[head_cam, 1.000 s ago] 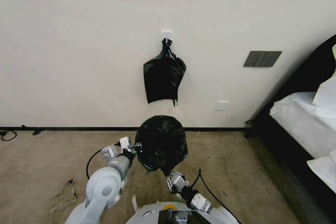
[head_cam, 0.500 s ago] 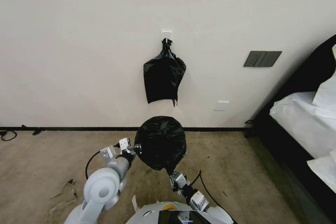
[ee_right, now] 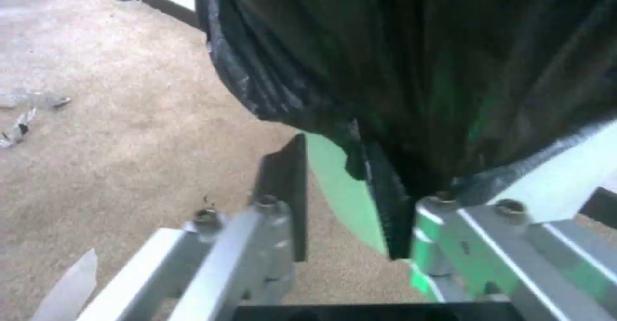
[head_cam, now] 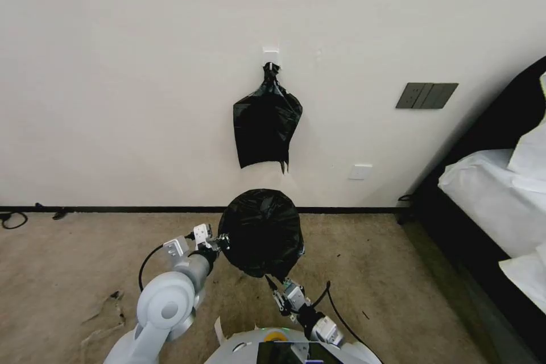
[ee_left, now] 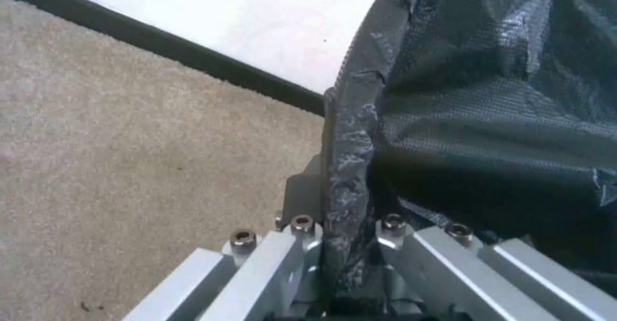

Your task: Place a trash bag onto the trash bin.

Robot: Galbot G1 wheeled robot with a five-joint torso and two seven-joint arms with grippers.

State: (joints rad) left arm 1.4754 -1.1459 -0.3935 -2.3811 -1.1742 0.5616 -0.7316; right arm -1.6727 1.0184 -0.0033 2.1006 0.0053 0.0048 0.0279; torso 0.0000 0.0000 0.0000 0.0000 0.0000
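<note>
The glossy black trash bag (head_cam: 261, 232) lies draped over the trash bin on the carpet near the wall, hiding the bin in the head view. In the right wrist view a pale strip of the trash bin (ee_right: 331, 186) shows below the bag's hem (ee_right: 385, 94). My left gripper (head_cam: 220, 240) is at the bag's left side, shut on a bunched fold of its edge (ee_left: 347, 167). Just in front of the bin, my right gripper (head_cam: 276, 289) has its fingers (ee_right: 283, 191) apart, and the bag's hem hangs against one of them.
A second black bag bunch (head_cam: 266, 125) hangs from a wall hook above the bin. A bed (head_cam: 495, 199) stands at the right. Cables (head_cam: 14, 219) lie by the skirting at far left, and paper scraps (head_cam: 105, 313) lie on the carpet.
My right gripper has drawn back slightly toward my base, and the bag's front hem still hangs down to it. The left arm has stayed put.
</note>
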